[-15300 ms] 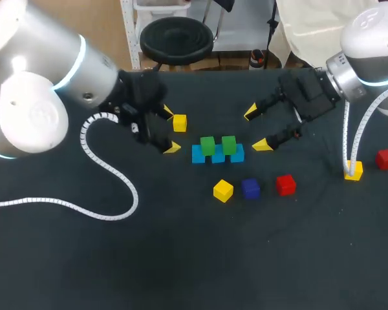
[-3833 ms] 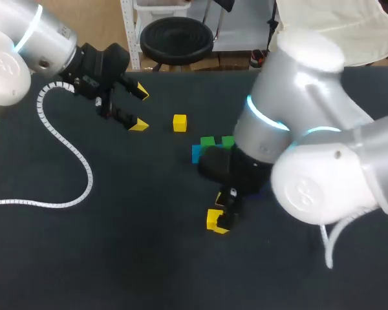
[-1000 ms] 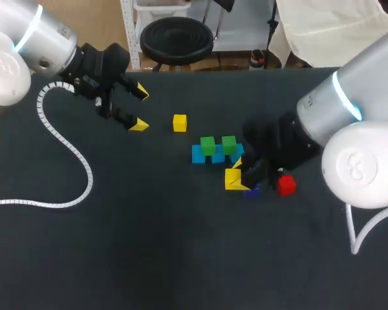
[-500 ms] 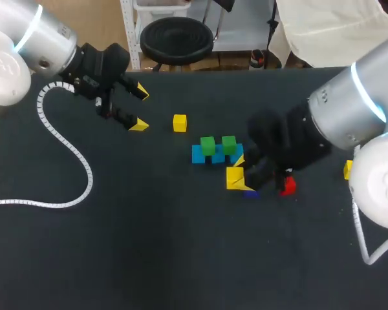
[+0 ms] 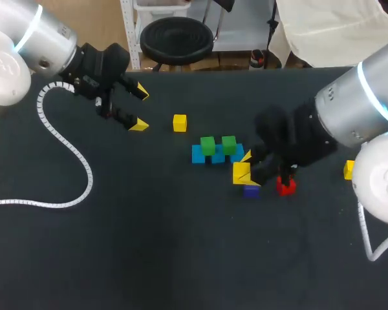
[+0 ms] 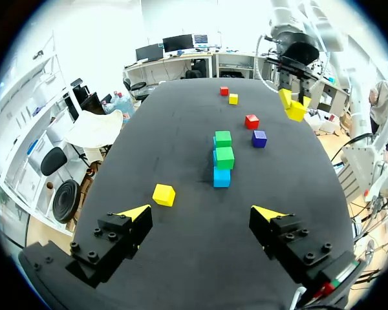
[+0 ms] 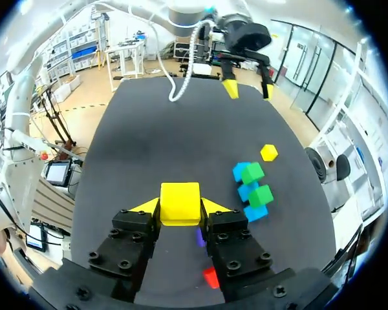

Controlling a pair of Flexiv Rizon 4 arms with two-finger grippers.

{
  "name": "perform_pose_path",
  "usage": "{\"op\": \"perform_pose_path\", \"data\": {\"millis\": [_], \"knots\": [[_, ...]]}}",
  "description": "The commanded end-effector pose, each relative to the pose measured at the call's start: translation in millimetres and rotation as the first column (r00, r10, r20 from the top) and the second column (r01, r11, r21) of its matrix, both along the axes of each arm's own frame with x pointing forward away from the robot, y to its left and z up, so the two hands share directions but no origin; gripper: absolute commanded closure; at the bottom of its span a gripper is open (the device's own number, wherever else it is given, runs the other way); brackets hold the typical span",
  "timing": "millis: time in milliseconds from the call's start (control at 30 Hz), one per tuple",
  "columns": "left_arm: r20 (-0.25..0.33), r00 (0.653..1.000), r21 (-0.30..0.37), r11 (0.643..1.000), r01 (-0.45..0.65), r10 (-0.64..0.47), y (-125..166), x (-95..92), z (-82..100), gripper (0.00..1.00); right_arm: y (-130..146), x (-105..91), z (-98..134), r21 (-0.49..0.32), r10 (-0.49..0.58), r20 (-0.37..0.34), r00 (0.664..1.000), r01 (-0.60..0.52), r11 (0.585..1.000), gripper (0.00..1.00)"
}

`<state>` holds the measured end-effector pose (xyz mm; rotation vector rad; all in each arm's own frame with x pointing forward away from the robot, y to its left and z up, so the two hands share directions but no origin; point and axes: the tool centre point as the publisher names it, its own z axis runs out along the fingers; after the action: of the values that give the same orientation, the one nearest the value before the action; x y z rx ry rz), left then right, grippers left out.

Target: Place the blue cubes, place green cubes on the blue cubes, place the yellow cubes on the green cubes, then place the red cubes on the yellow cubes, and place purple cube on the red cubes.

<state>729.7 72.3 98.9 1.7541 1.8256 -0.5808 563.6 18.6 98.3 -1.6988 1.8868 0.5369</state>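
Clock refs use the head view, 12 = away from the robot.

- Purple cube sits on the table. Red cube is at its 3 o'clock, near but apart.
- Right gripper is clenched on 1 yellow cube, with 1 finger on each opposite face. The held cube is at 11 o'clock of the purple cube and overlaps its edge from above. From the left wrist view it looks clear of the table.
- 3 blue cubes stand in a row at 10 o'clock of the held cube, with small gaps between them. The nearest end of the row is just beside the right gripper's far finger.
- 2 green cubes sit on the blue row, each straddling a gap, with a small gap between them.
- 2nd yellow cube lies loose on the table at 11 o'clock of the blue row, apart from it.
- 3rd yellow cube is at 3 o'clock of the red cube, well apart, partly behind the right arm. 2nd red cube is near it, seen only from the left wrist.
- Left gripper is at 9 o'clock of the 2nd yellow cube. It is released, fingers wide, nothing between them.
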Motion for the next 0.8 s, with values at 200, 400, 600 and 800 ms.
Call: {"op": "perform_pose_path", "data": {"millis": [200, 400, 600, 800], "knots": [[-0.001, 1.000, 0.001, 1.000, 0.002, -0.002, 0.5, 1.1, 0.0, 0.00, -3.6, 42.2, -4.7, 0.028, 0.050, -0.052, 0.997, -0.049, 0.998, 1.00], [-0.001, 1.000, 0.001, 1.000, 0.002, -0.002, 0.5, 1.1, 0.0, 0.00, 7.6, 53.1, -3.9, 0.033, 0.072, -0.065, 0.995, -0.070, 0.997, 1.00], [-0.001, 1.000, 0.001, 1.000, 0.002, -0.002, 0.5, 1.1, 0.0, 0.00, 14.5, 51.6, -5.2, 0.055, 0.078, -0.086, 0.993, -0.074, 0.996, 1.00], [-0.001, 1.000, 0.001, 1.000, 0.002, -0.002, 0.5, 1.1, 0.0, 0.00, 14.5, 51.6, -5.2, 0.055, 0.078, -0.086, 0.993, -0.074, 0.996, 1.00]]}}
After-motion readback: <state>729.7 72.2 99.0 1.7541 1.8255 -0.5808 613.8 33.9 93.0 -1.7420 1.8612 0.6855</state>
